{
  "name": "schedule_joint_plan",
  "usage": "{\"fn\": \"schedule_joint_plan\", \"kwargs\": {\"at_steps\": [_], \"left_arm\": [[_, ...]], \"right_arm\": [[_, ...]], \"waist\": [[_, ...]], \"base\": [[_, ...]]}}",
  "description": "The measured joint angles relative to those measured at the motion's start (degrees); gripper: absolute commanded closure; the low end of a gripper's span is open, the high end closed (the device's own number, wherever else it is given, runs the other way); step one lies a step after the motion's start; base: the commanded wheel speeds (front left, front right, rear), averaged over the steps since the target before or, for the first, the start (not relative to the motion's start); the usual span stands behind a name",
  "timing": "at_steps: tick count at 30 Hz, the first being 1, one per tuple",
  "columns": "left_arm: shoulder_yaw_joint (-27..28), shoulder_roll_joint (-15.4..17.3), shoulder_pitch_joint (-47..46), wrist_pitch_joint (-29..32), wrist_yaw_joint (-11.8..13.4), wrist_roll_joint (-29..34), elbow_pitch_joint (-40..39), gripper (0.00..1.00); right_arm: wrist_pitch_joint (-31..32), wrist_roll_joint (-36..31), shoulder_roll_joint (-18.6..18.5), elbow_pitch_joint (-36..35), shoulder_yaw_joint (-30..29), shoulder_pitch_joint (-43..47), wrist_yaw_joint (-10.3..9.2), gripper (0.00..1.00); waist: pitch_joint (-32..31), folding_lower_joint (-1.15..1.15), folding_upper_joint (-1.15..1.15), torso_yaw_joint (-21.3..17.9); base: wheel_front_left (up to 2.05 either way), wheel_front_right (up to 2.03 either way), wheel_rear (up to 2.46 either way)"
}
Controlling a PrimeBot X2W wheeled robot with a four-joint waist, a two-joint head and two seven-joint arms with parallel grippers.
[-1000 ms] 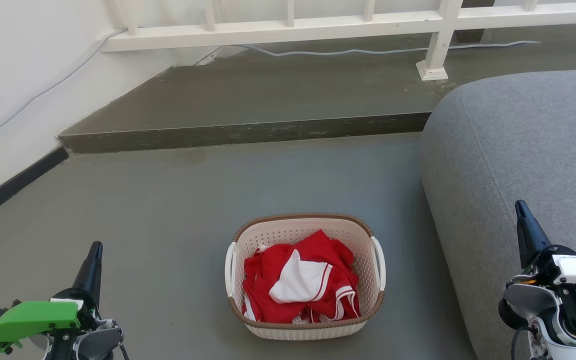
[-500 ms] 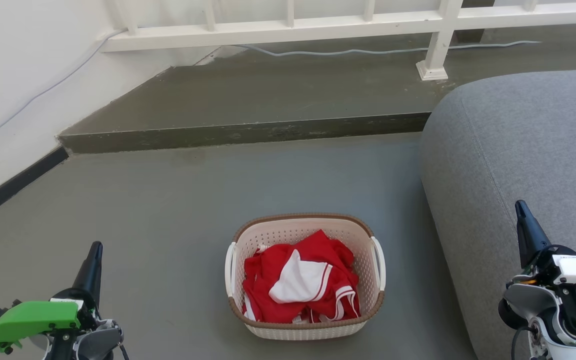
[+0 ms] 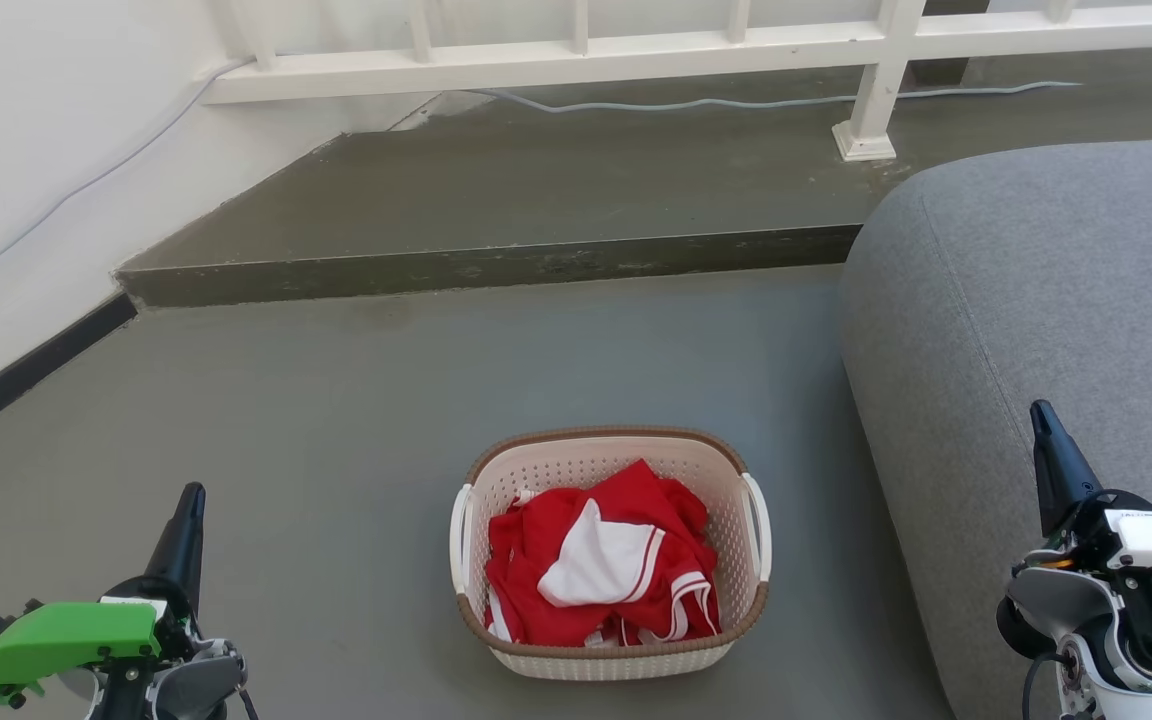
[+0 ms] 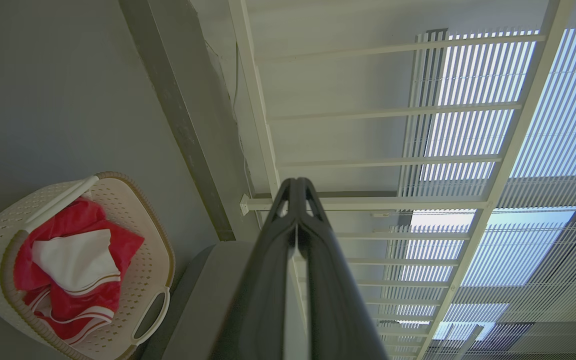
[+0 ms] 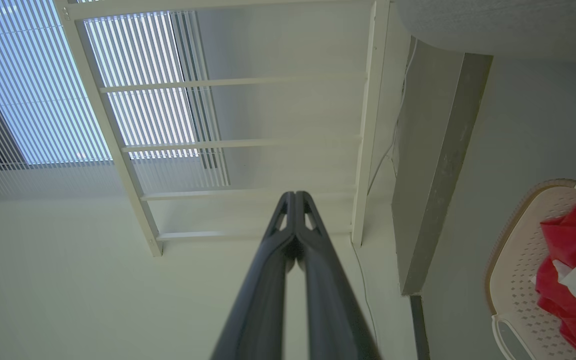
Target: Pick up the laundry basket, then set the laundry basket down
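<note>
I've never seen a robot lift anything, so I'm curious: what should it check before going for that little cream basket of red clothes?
1. Cream-white perforated plastic laundry basket with brown rim stands upright on the grey floor: ok.
2. Its two white side handles are uncovered: ok.
3. Red and white clothes lie inside the rim: ok.
4. Left gripper and right gripper open for a grasp: not ok, both shut.
5. Grippers at the handles: not ok, both apart from the basket.
6. Room for the right gripper between basket and grey fabric sofa: cannot tell.
</note>
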Motion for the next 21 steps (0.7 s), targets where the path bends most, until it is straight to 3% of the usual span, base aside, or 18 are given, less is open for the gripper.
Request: {"fn": "schedule_joint_plan", "kwargs": {"at_steps": [21], "left_arm": [[0.00, 0.00, 0.00, 0.00, 0.00, 0.00, 0.00, 1.00]], "right_arm": [[0.00, 0.00, 0.00, 0.00, 0.00, 0.00, -0.01, 1.00]], "waist": [[0.00, 0.00, 0.00, 0.00]], "base": [[0.00, 0.00, 0.00]]}}
